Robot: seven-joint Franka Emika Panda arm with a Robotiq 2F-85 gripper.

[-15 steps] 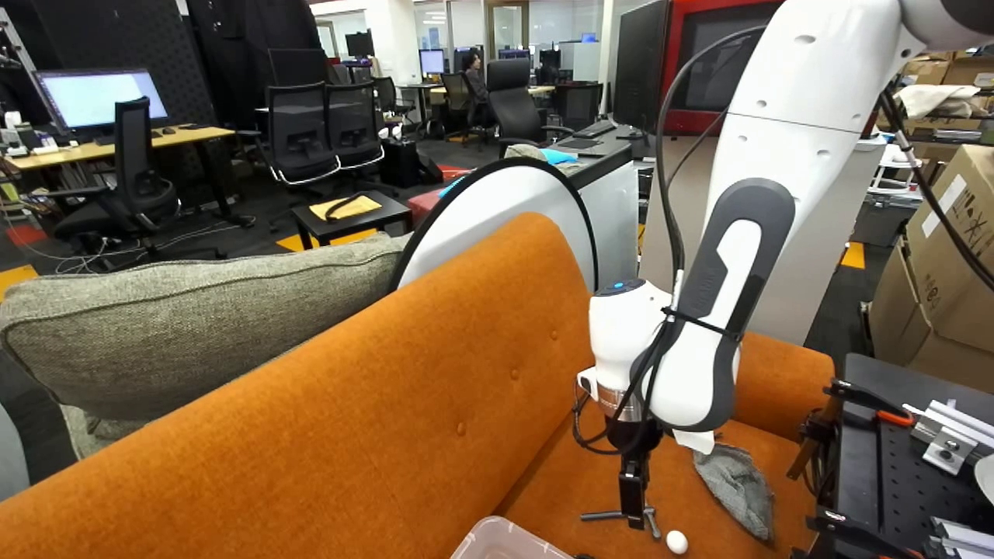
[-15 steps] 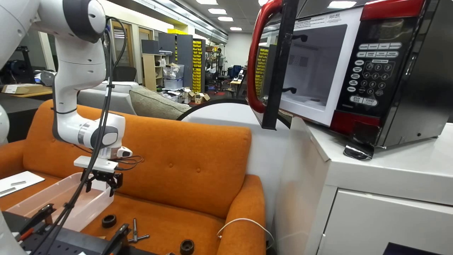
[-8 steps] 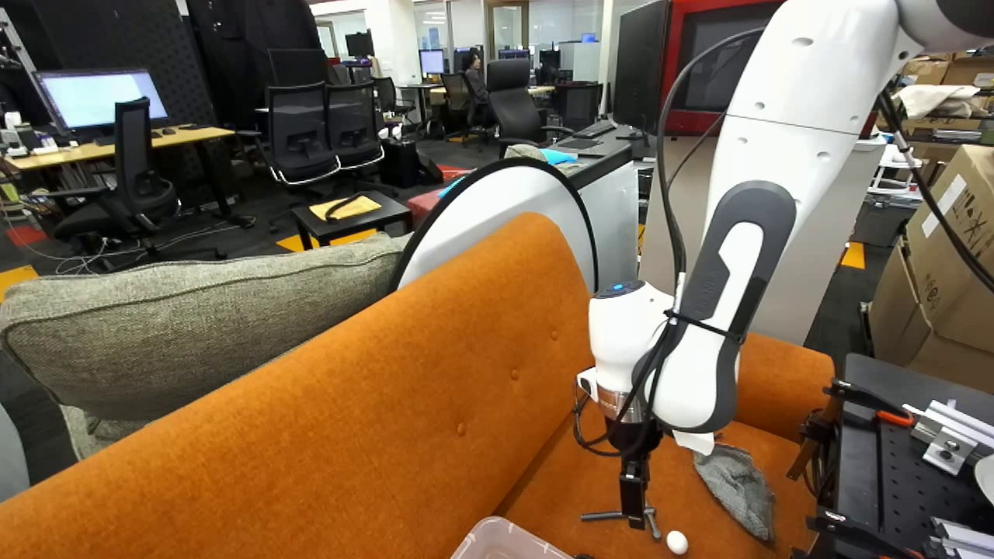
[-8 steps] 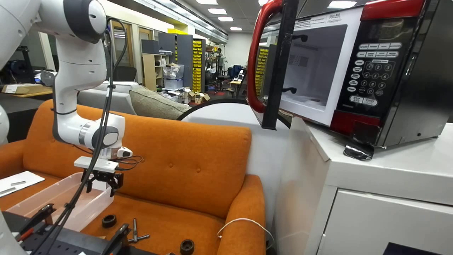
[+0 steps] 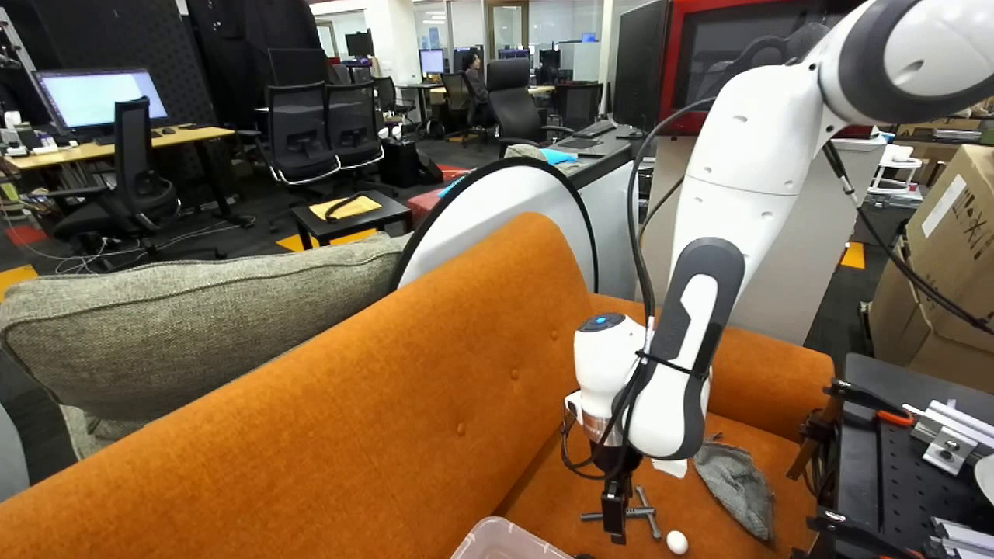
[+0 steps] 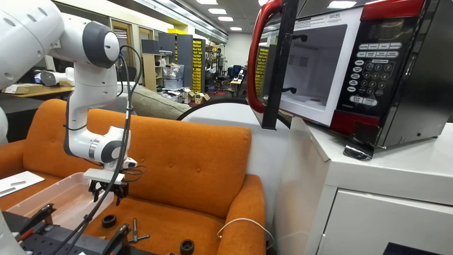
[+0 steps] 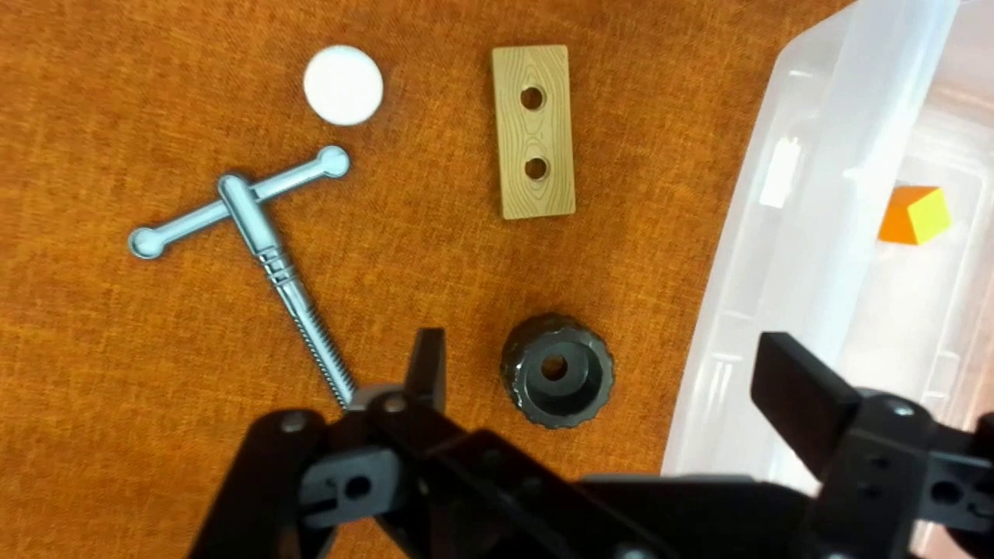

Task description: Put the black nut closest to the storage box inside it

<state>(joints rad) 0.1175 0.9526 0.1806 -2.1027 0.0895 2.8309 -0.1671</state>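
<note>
The orange upholstered bench (image 6: 170, 212) shows in both exterior views, its back edge meeting a buttoned backrest (image 6: 152, 141). A white robot arm (image 6: 93, 88) reaches down over it. The translucent storage box (image 7: 776, 264) stands on the bench, well apart from the armrest (image 6: 244, 205) at one end edge; a flat white board (image 6: 28, 177) lies on the box's other side, toward the opposite end. A grey cloth (image 5: 734, 485) lies toward the front edge.

The black end effector (image 7: 608, 371) hangs above the bench near the storage box, its two fingers spread wide apart.

A metal T-handled screw (image 7: 283, 272) lies flat, its tip hidden behind one finger in the wrist view. The tan wood-grained block (image 7: 534, 132), pierced by two holes, lies between the screw and the box.

The black nut (image 7: 578, 371) closest to the box rests on the bench, outside the box and just beside its wall. In the wrist view it shows in the gap between the fingers, nearer the screw-side finger; the other finger overlaps the box wall. A second black nut (image 6: 182, 248) lies nearer the armrest, beyond the screw.

A rounded white piece (image 7: 343, 85) sits just beside the screw's handle. Inside the storage box, an orange-and-yellow block (image 7: 916, 216) rests near the wall facing the nut.
</note>
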